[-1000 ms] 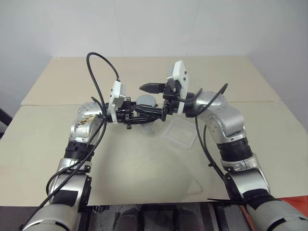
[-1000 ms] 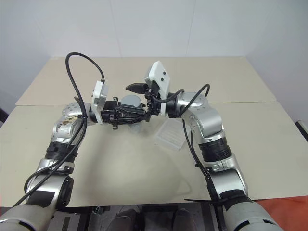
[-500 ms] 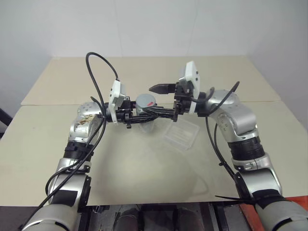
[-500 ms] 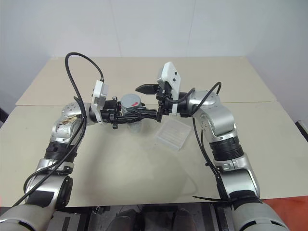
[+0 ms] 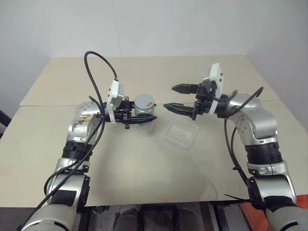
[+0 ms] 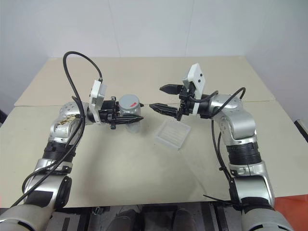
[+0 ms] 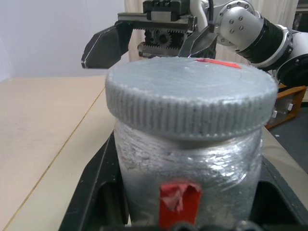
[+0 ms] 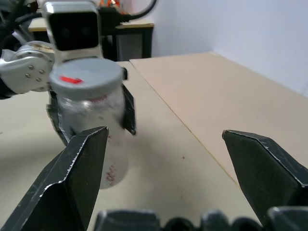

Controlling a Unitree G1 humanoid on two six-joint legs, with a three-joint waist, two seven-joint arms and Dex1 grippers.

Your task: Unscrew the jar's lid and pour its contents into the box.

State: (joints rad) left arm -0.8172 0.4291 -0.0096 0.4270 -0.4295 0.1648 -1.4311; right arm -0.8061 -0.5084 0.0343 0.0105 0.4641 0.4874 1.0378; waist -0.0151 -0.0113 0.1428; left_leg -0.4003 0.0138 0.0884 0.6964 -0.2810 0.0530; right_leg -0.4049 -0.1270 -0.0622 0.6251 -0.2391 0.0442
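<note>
Left gripper (image 5: 144,118) clamping jar (image 5: 145,111) upright above table (image 5: 57,144), grey lid (image 5: 144,102) sitting on jar. Right gripper (image 5: 174,97) hanging spread wide, gripping nothing, facing jar, apart from it. Box (image 5: 180,135) lying on table between grippers, below them.

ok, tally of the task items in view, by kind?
jar: 1
lid: 1, on the jar
box: 1, clear, on the table
Total: 3
</note>
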